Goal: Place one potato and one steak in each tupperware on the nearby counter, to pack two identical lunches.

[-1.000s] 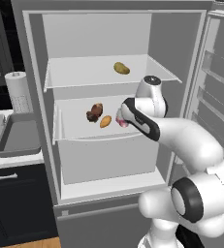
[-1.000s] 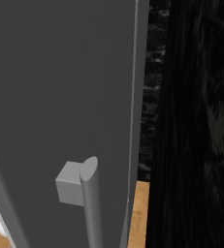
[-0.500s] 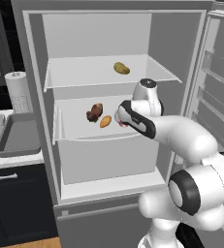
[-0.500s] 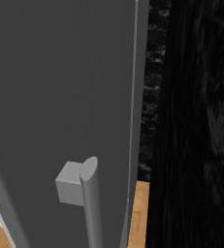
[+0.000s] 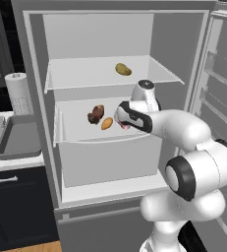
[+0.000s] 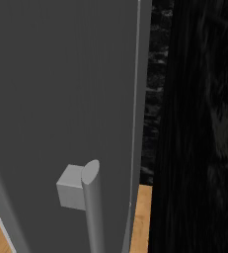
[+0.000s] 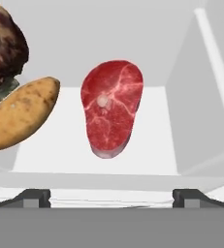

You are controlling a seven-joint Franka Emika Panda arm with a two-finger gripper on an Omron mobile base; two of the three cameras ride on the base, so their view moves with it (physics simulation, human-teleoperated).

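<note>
An open fridge (image 5: 31, 98) stands beside a white marbled counter (image 5: 12, 162) over black cabinets, with a grey tray (image 5: 19, 140) and a paper towel roll (image 5: 17, 91) on the counter. On the middle shelf (image 5: 80, 133) lie a raw steak (image 7: 111, 106), a potato (image 7: 21, 114) just left of it, and a dark brown lump (image 7: 4, 46) of food. Another potato (image 5: 123, 69) sits on the upper shelf. The gripper (image 7: 111, 197) hangs before the steak, fingers spread wide, holding nothing. The fridge door (image 6: 61, 99) blocks the right base view.
</note>
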